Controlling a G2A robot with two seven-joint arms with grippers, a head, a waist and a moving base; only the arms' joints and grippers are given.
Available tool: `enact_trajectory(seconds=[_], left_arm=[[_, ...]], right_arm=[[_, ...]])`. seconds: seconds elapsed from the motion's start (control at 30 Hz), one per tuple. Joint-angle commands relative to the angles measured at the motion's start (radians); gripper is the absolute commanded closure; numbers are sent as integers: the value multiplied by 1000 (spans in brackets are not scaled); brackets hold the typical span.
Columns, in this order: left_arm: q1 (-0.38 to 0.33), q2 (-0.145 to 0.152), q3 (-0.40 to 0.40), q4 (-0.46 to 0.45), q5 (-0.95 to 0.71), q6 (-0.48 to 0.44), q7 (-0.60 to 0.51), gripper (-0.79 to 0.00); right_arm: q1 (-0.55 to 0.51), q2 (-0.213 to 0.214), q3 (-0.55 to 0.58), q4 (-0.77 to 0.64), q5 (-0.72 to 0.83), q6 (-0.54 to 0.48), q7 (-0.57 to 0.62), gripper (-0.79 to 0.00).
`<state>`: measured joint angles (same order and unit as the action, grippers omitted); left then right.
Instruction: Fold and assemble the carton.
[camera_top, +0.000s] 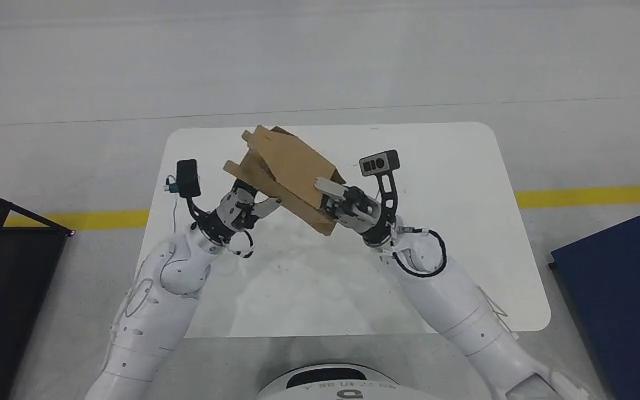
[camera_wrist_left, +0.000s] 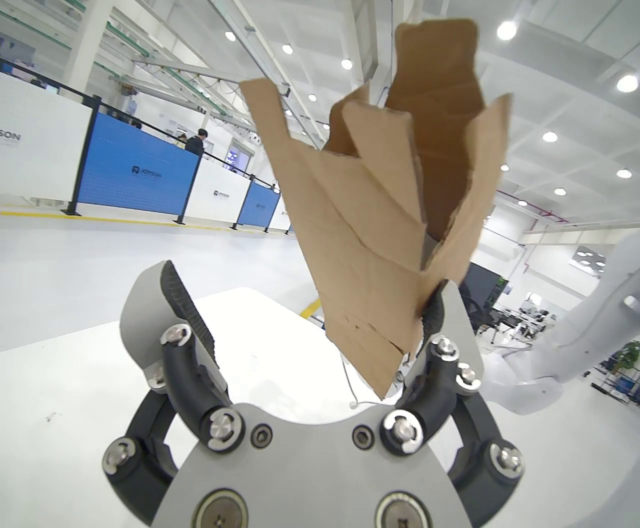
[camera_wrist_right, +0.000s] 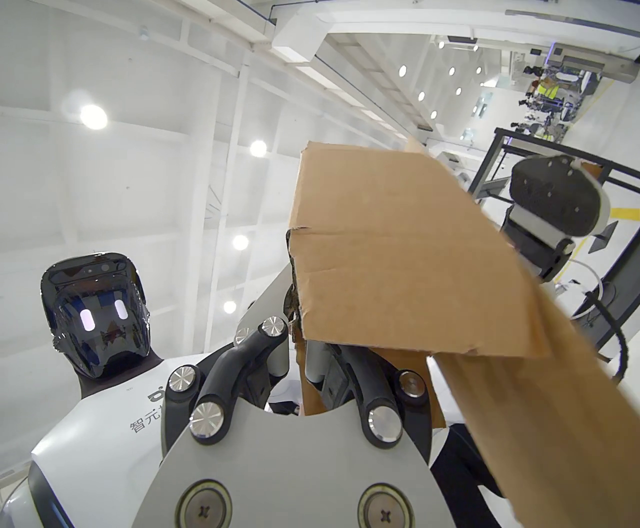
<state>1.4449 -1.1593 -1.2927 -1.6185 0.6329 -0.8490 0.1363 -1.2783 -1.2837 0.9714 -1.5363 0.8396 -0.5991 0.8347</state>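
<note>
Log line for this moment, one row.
carton: raised over table, flaps open | right gripper: shut on carton | left gripper: open, one finger touching carton

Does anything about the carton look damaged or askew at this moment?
Yes. The carton hangs tilted above the table, its flaps splayed unevenly, with ragged edges and creases near the left gripper.

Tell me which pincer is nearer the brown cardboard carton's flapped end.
Left. Left pincer, open, touches the brown cardboard carton beside its flaps; right pincer clamps the opposite end.
</note>
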Motion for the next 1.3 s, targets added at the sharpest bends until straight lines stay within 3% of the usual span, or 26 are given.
enact_trajectory(seconds=[0.0,0.4,0.77,0.83,0.93,1.0,1.1,1.27], left_arm=[[-10,-4,7,9,26,21,33,-785],[-38,-13,-18,77,74,79,112,-785],[92,8,-215,58,52,146,151,-785],[111,8,-237,36,51,163,170,-785],[130,7,-256,-7,49,194,192,-785],[142,6,-262,-38,44,212,198,-785],[155,3,-264,-78,45,243,195,-785],[163,-1,-239,-147,52,250,165,-785]], right_arm=[[3,-2,0,9,2,4,8,0],[11,-2,51,21,52,-13,112,0],[11,1,64,21,25,-25,114,0],[-17,-9,48,13,231,57,79,0],[-36,-27,43,56,568,165,172,0],[-36,-38,34,101,697,231,253,0],[-24,-54,10,159,757,273,317,0],[2,-73,-33,190,688,259,341,0]])
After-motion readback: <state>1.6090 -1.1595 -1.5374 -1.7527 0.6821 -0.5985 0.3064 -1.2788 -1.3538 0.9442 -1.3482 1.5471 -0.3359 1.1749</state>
